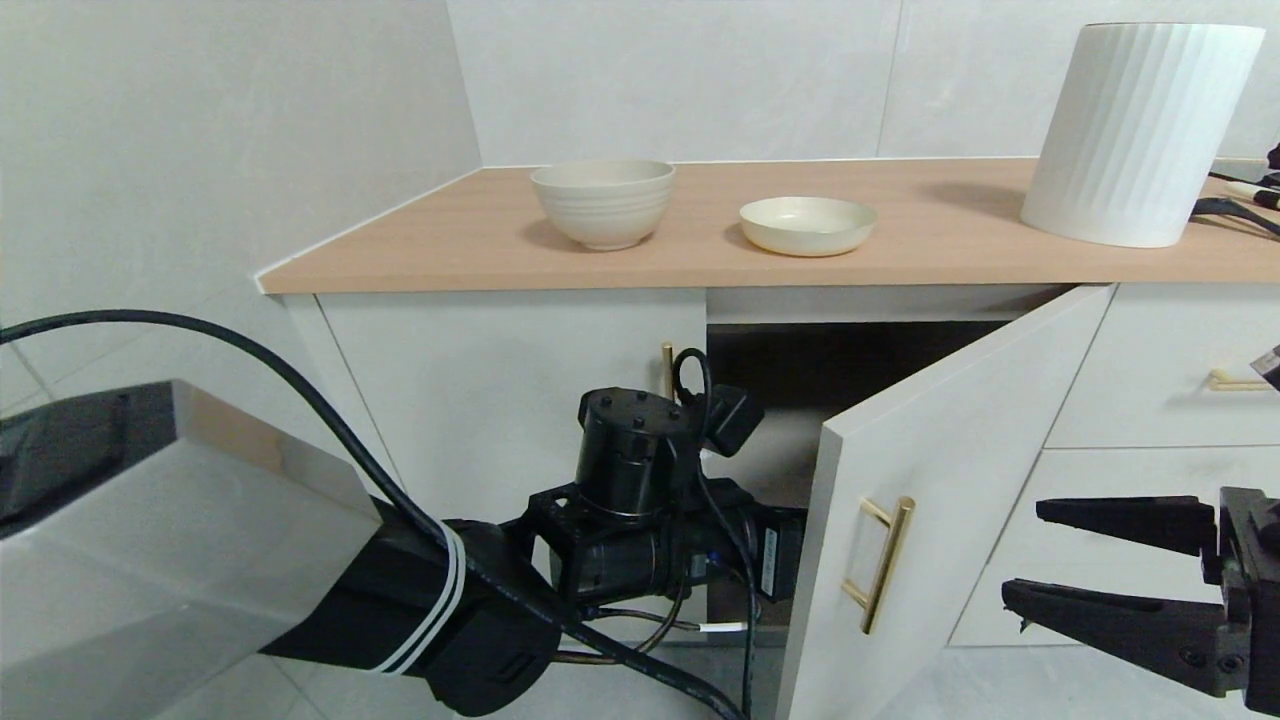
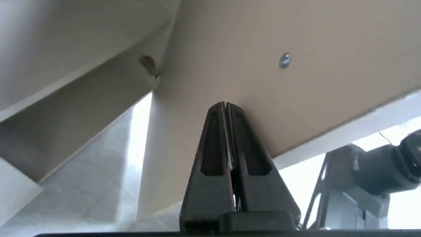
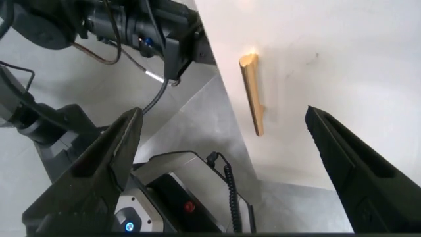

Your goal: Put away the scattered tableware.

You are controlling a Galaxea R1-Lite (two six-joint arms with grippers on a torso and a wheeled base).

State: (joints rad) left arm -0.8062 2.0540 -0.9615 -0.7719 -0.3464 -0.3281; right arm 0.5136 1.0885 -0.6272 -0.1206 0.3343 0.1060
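While my left fingers (image 2: 214, 148) sit pressed flat together, tips right up at the inner face of the cabinet door (image 1: 930, 470) (touching or not, I can't tell), my right fingers (image 1: 1120, 525) hang spread wide just outside it. They're level with the brass handle (image 1: 885, 560) and holding nothing. Door's ajar, swung out toward me, dark cupboard opening (image 1: 850, 355) behind it.

I'd call this the door-opening step: nothing put away yet. Next, I reckon, the door wants pushing wider, then an arm must lift clear to the bench (image 1: 450, 240). Up there the ribbed bowl (image 1: 603, 203) stands upright, mouth to the ceiling. The shallow dish (image 1: 807, 224) sits beside it, apart, also face up. Both are round, so there's no long axis to line up. A tall ribbed white canister (image 1: 1135, 130) stands further right.
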